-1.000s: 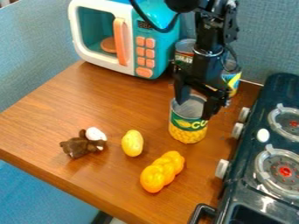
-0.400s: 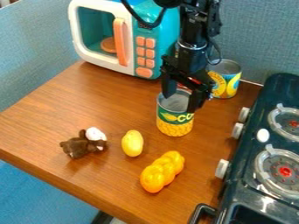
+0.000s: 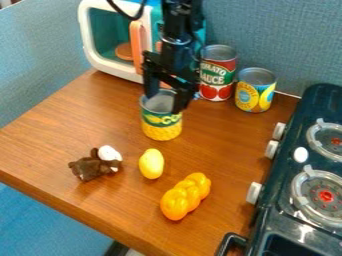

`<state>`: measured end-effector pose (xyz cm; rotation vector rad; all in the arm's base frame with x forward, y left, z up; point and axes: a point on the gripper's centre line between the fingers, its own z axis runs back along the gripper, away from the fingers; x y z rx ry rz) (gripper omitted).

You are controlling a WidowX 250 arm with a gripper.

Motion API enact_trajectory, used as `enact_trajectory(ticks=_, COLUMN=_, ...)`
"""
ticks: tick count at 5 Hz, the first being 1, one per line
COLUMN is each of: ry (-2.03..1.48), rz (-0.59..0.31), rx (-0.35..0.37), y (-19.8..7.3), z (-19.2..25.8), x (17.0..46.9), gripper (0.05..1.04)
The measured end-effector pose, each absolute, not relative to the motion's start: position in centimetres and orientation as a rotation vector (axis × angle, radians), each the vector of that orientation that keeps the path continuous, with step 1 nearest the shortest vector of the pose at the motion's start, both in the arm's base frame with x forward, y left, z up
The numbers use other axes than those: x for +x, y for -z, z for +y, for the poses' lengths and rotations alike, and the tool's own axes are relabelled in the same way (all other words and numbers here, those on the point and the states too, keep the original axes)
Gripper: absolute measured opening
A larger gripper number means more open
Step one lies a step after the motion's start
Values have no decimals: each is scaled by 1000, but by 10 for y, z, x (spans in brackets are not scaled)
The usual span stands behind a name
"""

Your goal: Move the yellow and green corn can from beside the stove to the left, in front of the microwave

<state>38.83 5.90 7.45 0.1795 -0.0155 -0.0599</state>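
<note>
A: Nearest the cam, what've you got?
B: Btm R: black handle [image 3: 230, 243] on the toy stove [image 3: 277, 190]; two burners w/ red centres, knobs on its L side. Btm L, past the table's edge: blue surface [image 3: 33, 220].
A: And on the tabletop?
B: Brown wood-look table [image 3: 220, 170]. Near part: orange-yellow braided loaf [image 3: 185, 196], set at a slant. Just beyond & L: yellow lemon [image 3: 151, 164]; then brown-and-white plush toy [image 3: 93, 164], well L.
A: Where's the gripper?
B: Mid-table, a bit L of centre, over the open-topped can w/ yellow kernels [image 3: 161, 130]. Black gripper [image 3: 164, 103] points down at its rim.
A: Jaws?
B: Apart by abt the can's width, pinching its upper part. Can's upright; can't tell if its base touches the wood.
A: Behind that?
B: Yellow-and-blue can [image 3: 255, 95], upright, back R. Red can w/ tomatoes [image 3: 217, 82] just L of it, a bit farther back. Toy microwave [image 3: 117, 69], white & teal, back L, partly behind the arm [image 3: 177, 35]; orange door handle, orange disc inside.
A: Room?
B: Blue-grey fabric partitions [image 3: 280, 45], L & back.
</note>
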Motion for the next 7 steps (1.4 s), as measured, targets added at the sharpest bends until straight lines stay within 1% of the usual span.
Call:
enact_trajectory(ticks=1, ry=-6, rz=20, rx=198, y=-72, z=91, x=374, gripper=1001)
enact_trajectory(ticks=2, ry=-84, rz=76, rx=196, y=-62, z=127, x=361, gripper=1001)
enact_trajectory(ticks=3, ry=-111, rz=93, rx=187, y=-62, z=143, x=358, gripper=1001)
enact_trajectory(ticks=4, ry=-114, rz=90, rx=165, y=-63, z=150, x=355, gripper=1001)
enact_trajectory(ticks=5, ry=-93, rz=83, rx=148, y=-65, z=148, x=353, gripper=1001)
enact_trajectory(ticks=6, ry=-100, rz=25, rx=119, y=-84, z=151, x=342, gripper=1001)
enact_trajectory(ticks=7, ry=-114, rz=-48, rx=77, y=-98, z=143, x=334, gripper=1001)
